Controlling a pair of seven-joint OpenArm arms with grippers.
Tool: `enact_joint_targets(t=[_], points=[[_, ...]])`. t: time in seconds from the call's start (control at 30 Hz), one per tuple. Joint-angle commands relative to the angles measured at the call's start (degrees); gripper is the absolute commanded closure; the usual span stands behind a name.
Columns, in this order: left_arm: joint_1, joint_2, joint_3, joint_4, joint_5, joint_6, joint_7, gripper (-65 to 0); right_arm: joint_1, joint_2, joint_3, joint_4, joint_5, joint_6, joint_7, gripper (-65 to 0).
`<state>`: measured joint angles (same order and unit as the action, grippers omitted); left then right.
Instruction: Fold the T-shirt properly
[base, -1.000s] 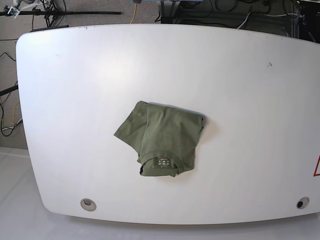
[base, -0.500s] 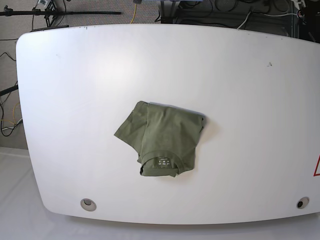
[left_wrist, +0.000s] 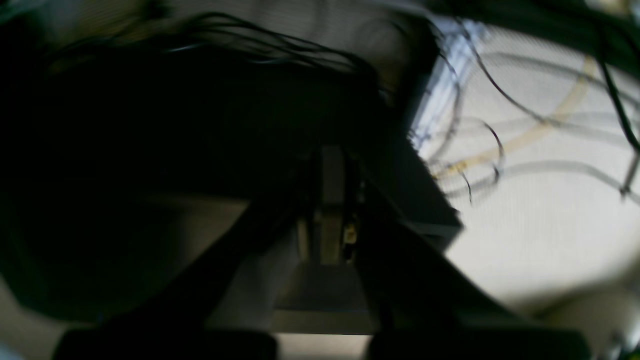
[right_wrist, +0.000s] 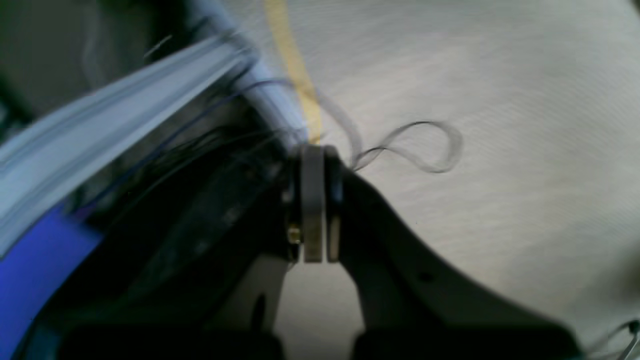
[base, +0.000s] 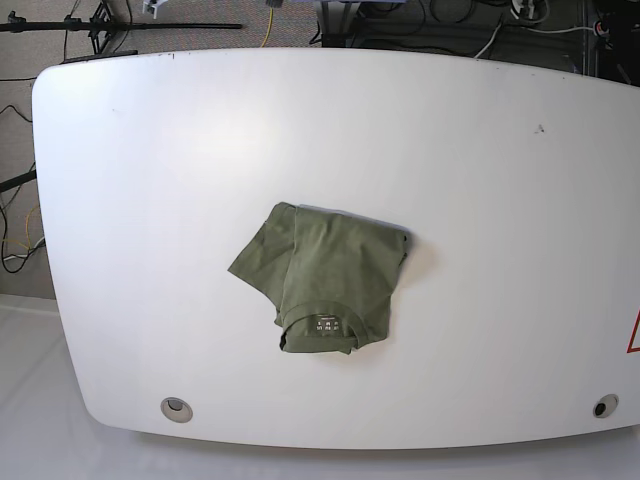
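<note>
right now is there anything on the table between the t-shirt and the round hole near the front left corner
No. In the base view, only bare white table lies between the T-shirt and the round hole.

The T-shirt (base: 325, 287) is soft matt cloth (ribbed at the neckband) on a smooth white table (base: 480, 200).

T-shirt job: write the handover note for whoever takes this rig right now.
Left gripper: shut, empty, off the table.
Right gripper: shut, empty, also off the table, over floor cables.
T-shirt: folded into a compact bundle near the middle of the white table, collar and label facing the near edge. One flap sticks out at the camera's left.
Done: folding, roughly.
Left: possibly tuck that flap; otherwise nothing.
</note>
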<state>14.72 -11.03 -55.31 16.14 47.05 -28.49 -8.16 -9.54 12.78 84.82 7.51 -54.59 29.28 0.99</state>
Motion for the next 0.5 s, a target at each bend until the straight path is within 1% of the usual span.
enact_joint_targets(t=[0.0,0.1,0.17,0.23,0.33,0.4,0.47], points=[[0.0,-1.0,2.4,-0.6,2.3,0.4,-0.2,0.0,0.9,1.2,0.2,-4.4,-4.5,-2.5,1.6,0.0],[-1.0,-0.8,5.2,-1.2,4.5,2.6,-0.2,0.0,1.8,0.9,0.2,-5.5,-9.5,-4.7,2.7,0.0],[-1.8,-0.6,7.1,-1.2,5.2,4.6,-0.2,0.0,2.3,-0.3,0.2,-5.5,-12.2,-5.7,3.0,0.0],[-2.3,-0.2,9.0,-1.4,5.7,7.2,-0.2,0.0,2.9,-1.7,0.2,-5.3,-15.1,-6.0,3.1,0.0],[-3.2,0.8,12.2,-2.3,5.8,10.2,-0.3,0.0,4.1,-2.6,0.2,-5.3,-18.3,-6.1,3.0,0.0],[-4.0,0.9,14.2,-3.4,5.8,11.7,-0.3,0.0,4.7,-2.8,0.2,-5.5,-19.9,-6.2,2.8,0.0],[-4.9,0.9,16.0,-4.8,5.7,12.6,-0.3,0.0,4.7,-3.9,0.2,-5.5,-21.1,-6.2,2.8,0.0]])
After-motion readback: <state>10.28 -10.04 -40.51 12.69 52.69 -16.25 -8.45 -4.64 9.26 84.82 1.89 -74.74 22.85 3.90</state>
